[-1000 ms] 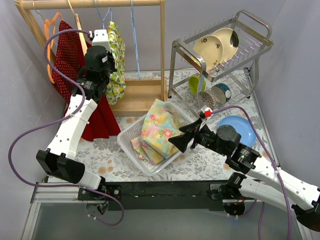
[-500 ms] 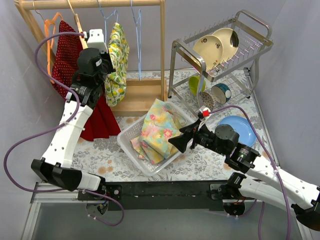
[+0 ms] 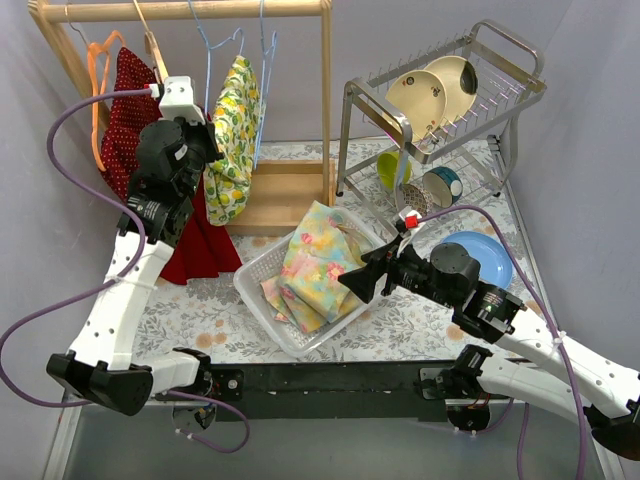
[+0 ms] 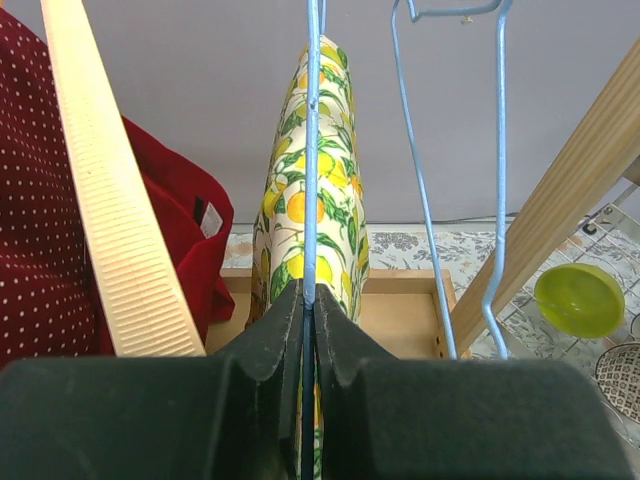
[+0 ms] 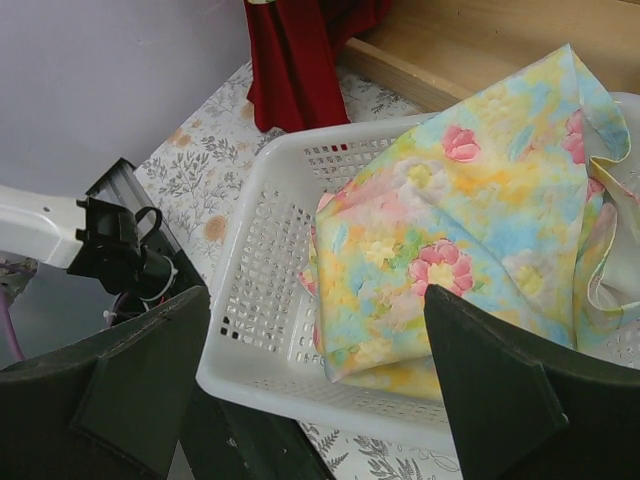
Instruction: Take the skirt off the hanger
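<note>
The skirt (image 3: 232,140), white with a lemon print, hangs on a thin blue wire hanger (image 3: 208,62) under the wooden rail (image 3: 190,8). My left gripper (image 3: 205,158) is beside the skirt's left edge, shut on the hanger wire. In the left wrist view the blue hanger (image 4: 312,150) runs straight up out of the shut left gripper (image 4: 308,295), and the skirt (image 4: 325,180) hangs just behind it. My right gripper (image 3: 360,281) stands open over the white basket (image 3: 258,272), with nothing between its fingers. In its own view the right gripper (image 5: 315,296) frames the basket (image 5: 262,215).
A folded floral cloth (image 3: 315,262) lies in the basket. A red dotted dress (image 3: 125,110) hangs left of the skirt, beside a wooden hanger (image 4: 110,200). A second blue hanger (image 3: 268,50) hangs to the right. A dish rack (image 3: 440,100) and blue plate (image 3: 485,256) stand at right.
My left wrist has shifted left and slightly down in the top view, still shut on the blue hanger, and the skirt has swung with it. The right arm has stayed put.
</note>
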You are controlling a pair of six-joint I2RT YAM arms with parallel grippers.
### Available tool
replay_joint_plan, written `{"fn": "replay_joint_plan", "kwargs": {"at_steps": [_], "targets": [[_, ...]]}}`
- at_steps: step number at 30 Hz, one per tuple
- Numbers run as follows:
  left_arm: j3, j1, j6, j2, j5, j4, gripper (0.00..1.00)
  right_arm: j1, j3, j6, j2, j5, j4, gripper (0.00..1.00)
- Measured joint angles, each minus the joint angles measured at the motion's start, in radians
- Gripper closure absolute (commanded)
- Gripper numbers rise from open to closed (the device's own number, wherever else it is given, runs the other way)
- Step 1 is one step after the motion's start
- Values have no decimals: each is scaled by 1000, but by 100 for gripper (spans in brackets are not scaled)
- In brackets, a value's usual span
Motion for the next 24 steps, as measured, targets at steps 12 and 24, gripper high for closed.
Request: {"fn": "replay_joint_plan", "kwargs": {"at_steps": [12, 24], "targets": [[155, -1, 28, 126, 5, 38, 100, 0, 5, 3, 1, 0, -30, 5], [110, -1, 6, -3, 56, -25, 100, 0, 60, -5, 39, 0, -64, 4]]}}
